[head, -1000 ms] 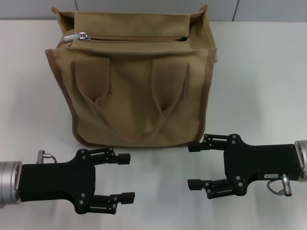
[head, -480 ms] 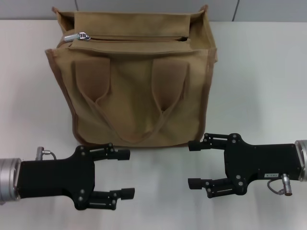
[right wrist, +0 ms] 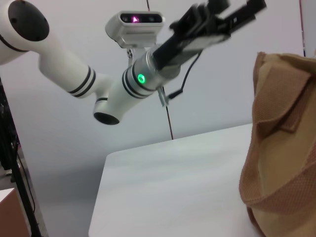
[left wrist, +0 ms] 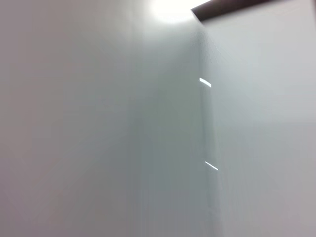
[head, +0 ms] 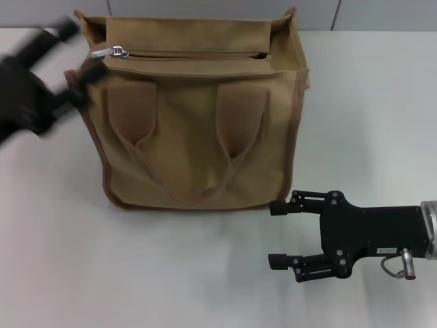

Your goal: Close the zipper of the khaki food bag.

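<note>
The khaki food bag (head: 198, 130) stands upright on the white table, with one looped handle on its front. The zipper (head: 191, 54) runs across its top flap, and its silver pull tab (head: 109, 52) lies at the left end. My left gripper (head: 83, 49) is raised and blurred by motion beside the bag's top left corner, close to the pull tab, jaws open and empty. In the right wrist view it (right wrist: 239, 7) shows held high, with the bag (right wrist: 281, 148) at the edge. My right gripper (head: 274, 233) rests open and empty on the table before the bag's right front corner.
The white table (head: 171, 273) stretches in front of the bag and to both sides. A grey wall runs behind the bag. The left wrist view shows grey surfaces, with a bright light and a dark edge at the top.
My left arm has swung up from the table in front of the bag to the bag's top left corner. The right arm and the bag have not moved.
</note>
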`<move>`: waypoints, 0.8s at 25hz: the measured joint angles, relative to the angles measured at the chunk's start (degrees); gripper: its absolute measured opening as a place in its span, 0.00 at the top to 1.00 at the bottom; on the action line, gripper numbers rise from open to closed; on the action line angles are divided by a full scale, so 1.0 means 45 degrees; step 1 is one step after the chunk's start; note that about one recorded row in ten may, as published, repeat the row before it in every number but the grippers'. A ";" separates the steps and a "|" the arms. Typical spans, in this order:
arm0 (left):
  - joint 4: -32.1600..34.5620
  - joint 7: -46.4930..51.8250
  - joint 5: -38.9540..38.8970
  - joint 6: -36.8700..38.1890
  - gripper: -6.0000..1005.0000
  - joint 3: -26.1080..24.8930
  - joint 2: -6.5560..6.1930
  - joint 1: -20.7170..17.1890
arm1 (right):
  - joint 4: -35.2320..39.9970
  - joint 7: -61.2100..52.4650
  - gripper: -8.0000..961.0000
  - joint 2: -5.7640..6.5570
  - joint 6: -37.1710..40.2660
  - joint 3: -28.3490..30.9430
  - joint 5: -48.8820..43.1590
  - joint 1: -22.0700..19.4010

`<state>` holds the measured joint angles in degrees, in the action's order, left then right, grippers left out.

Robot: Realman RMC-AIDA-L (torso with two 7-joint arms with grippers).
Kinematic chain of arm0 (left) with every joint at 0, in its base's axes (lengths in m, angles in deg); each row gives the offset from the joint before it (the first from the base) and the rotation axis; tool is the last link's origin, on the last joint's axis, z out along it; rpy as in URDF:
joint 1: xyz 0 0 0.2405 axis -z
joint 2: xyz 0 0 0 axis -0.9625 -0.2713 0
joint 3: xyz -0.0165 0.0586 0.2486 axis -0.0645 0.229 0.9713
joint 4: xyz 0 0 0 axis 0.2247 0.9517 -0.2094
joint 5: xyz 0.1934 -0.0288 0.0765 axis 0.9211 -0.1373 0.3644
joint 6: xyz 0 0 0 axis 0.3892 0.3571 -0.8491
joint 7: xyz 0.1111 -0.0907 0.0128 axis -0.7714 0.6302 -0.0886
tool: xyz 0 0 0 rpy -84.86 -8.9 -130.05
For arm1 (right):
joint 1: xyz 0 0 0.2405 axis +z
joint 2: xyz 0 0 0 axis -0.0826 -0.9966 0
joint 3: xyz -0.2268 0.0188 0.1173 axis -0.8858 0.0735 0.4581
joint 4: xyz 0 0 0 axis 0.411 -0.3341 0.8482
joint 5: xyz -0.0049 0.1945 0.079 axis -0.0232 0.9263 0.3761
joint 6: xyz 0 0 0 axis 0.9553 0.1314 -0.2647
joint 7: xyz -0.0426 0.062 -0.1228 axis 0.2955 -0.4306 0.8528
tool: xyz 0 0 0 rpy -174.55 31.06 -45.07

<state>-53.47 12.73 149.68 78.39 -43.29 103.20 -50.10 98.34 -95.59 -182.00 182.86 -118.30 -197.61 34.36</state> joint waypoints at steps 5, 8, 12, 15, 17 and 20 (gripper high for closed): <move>0.0007 0.0038 -0.1422 -0.1407 0.19 -0.1359 -0.0150 -0.0400 | 0.0000 0.0003 0.15 0.0001 -0.0017 0.0017 0.0008 -0.0017; -0.0002 -0.0076 -0.1231 -0.3181 0.19 -0.1301 -0.0643 -0.0540 | 0.0000 0.0004 0.15 0.0001 -0.0032 0.0020 0.0009 -0.0020; 0.0092 -0.0568 -0.0087 -0.4701 0.19 -0.0699 -0.1024 -0.0627 | 0.0005 0.0004 0.15 0.0001 -0.0051 0.0020 0.0012 -0.0003; 0.0127 -0.0916 0.0956 -0.4814 0.19 0.0123 -0.1203 -0.0596 | 0.0048 0.0004 0.15 0.0001 -0.0060 0.0020 0.0012 0.0040; 0.0126 -0.0916 0.1080 -0.4740 0.19 0.0310 -0.1216 -0.0570 | 0.0048 0.0004 0.15 0.0001 -0.0061 0.0019 0.0012 0.0059; 0.0347 -0.1006 0.1242 -0.4860 0.19 0.1031 -0.1083 -0.0421 | 0.0048 0.0004 0.15 0.0000 -0.0061 0.0019 0.0012 0.0093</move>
<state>-51.91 8.20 155.27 56.52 -38.65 98.33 -52.00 98.56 -95.57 -182.00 182.58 -118.21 -197.55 34.78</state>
